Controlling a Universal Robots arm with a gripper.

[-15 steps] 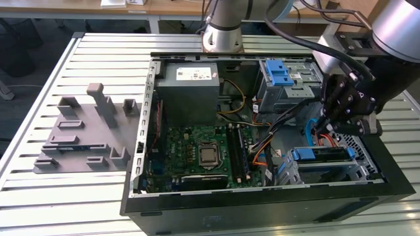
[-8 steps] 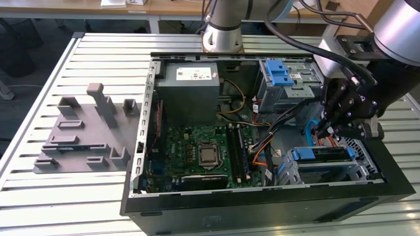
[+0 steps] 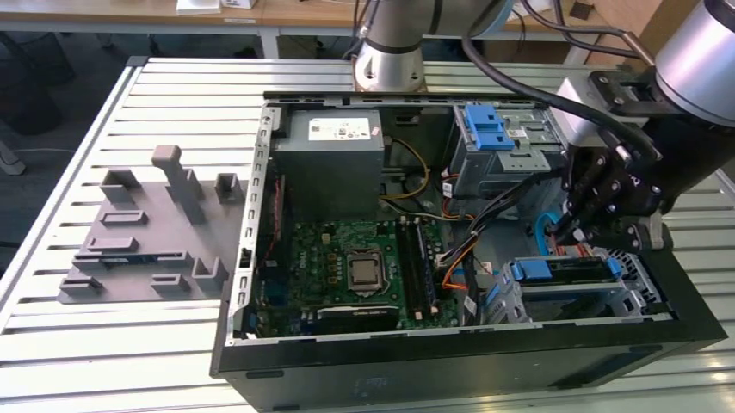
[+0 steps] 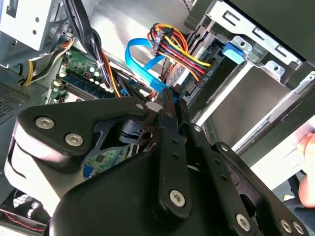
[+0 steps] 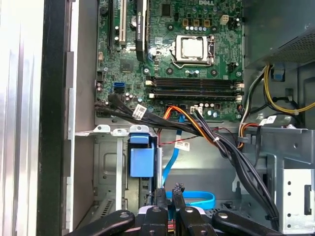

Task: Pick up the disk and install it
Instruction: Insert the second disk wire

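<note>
The disk [image 3: 574, 271], in its blue plastic carrier, sits in the lower bay of the open computer case [image 3: 460, 353], at the exterior view's right front. In the first wrist view the carrier's blue front [image 5: 140, 160] stands between the bay's metal walls. My gripper [image 3: 577, 234] hangs just above that bay, among the cables. Its two black fingers stand pressed close together in both wrist views, with a small black cable plug held between them [image 5: 170, 196] [image 4: 170, 96]. A coloured power lead [image 4: 177, 49] runs to the bay beside a blue tab [image 4: 234, 51].
A grey power supply box [image 3: 333, 159] and a grey cage with a blue latch [image 3: 497, 129] fill the case's back. The green motherboard [image 3: 356, 267] lies on the case floor. A blue data cable [image 5: 192, 199] loops near the fingertips. A grey fixture plate [image 3: 138, 232] lies on the slatted table.
</note>
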